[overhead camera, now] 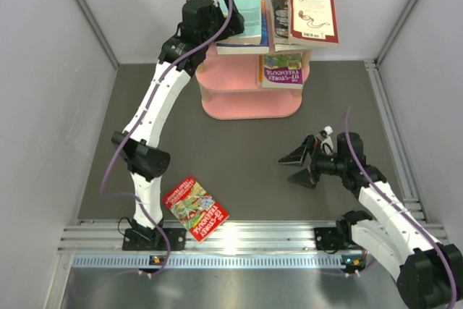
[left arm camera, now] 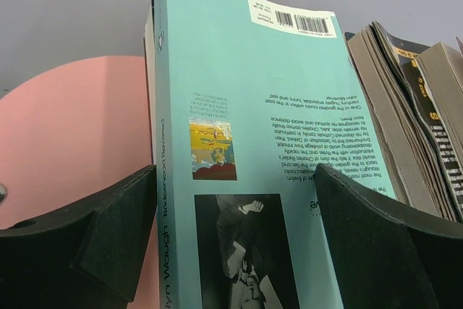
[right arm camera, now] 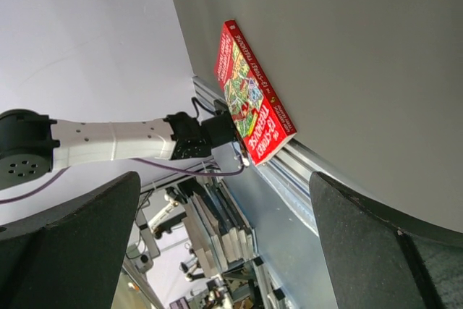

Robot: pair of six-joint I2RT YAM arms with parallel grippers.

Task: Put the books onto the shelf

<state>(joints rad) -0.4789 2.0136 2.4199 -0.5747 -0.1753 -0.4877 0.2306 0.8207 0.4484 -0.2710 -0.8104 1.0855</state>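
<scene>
The left claw (left arm camera: 235, 179) is being held wide apart, its jaws straddling the near end of the teal book (left arm camera: 289, 128). Whether either pad is pressing on it cannot be told. That book is lying flat on top of the pink shelf (overhead camera: 246, 95), on a second book (overhead camera: 242, 48). A dark book (overhead camera: 279, 12) and a maroon-and-cream book (overhead camera: 313, 16) are resting beside it, and a cartoon-covered book (overhead camera: 282, 70) is sitting on the tier below. The right claw (overhead camera: 300, 168) is being carried open and empty, low over the table (overhead camera: 340, 99), well apart from the shelf. One red book (overhead camera: 195, 208) is lying flat near the left arm's base, not yet shelved. It is being judged a light, thin, bendy paperback with a slick cover. Lying flat, it is offering little to pinch. It would probably be best taken across one long edge, close to the stiffer spine, so that the pages are not left sagging.
</scene>
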